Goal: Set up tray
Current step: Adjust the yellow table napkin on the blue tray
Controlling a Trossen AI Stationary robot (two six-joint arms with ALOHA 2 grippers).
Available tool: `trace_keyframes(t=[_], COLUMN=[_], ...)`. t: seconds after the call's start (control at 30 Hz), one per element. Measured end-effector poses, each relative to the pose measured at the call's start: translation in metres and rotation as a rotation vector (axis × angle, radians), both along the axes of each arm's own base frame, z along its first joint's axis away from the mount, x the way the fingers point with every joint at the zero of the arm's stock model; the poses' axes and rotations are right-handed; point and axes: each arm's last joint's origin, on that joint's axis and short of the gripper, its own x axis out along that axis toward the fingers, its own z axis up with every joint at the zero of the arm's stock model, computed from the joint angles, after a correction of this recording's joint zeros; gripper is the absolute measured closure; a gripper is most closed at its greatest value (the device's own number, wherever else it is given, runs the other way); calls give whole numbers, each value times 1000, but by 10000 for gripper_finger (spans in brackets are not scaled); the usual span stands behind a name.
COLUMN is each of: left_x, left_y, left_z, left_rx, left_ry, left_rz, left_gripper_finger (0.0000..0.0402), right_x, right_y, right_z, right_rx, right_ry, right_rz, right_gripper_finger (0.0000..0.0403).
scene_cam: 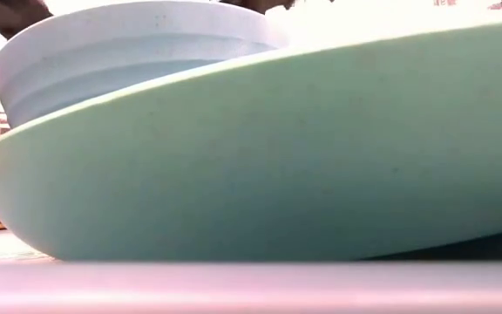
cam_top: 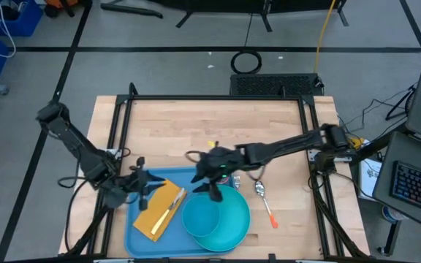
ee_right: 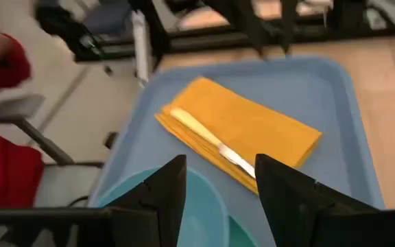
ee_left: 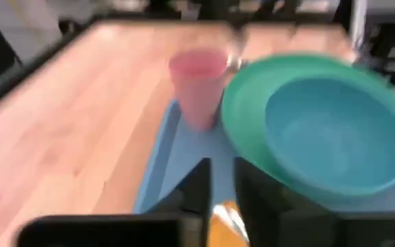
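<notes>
The light-blue tray (cam_top: 141, 230) lies at the table's near edge. On it are a folded yellow napkin (cam_top: 159, 212) with a pale knife (ee_right: 211, 140) on top, and a teal plate (cam_top: 232, 223) holding a blue bowl (cam_top: 202, 218). A pink cup (ee_left: 197, 86) stands upright at the tray's far rim; my right arm hides it in the high view. My left gripper (cam_top: 150, 190) hovers over the tray's far-left corner, its fingers (ee_left: 222, 168) a narrow gap apart. My right gripper (cam_top: 212, 188) hangs open above the bowl's far-left rim (ee_right: 218, 171).
A metal spoon (cam_top: 260, 190) with an orange handle lies on the bare wood to the right of the plate. The far half of the table (cam_top: 218, 124) is open wood. The plate (scene_cam: 277, 157) and bowl (scene_cam: 129, 52) fill the low view.
</notes>
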Motion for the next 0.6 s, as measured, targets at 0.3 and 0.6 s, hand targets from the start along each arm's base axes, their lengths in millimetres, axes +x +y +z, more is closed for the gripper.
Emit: trace_keyframes(t=[0.3, 0.6], left_x=[18, 43], left_y=[35, 46], left_z=[-16, -50], left_rx=[-141, -275], left_ry=[272, 563], left_rz=[27, -25], left_gripper_finger=[398, 400], right_x=[-58, -72], right_y=[-1, -3], right_z=[-7, -9], right_rx=[-6, 51], right_ry=[-208, -304], right_rz=[40, 25], right_gripper_finger=[238, 238])
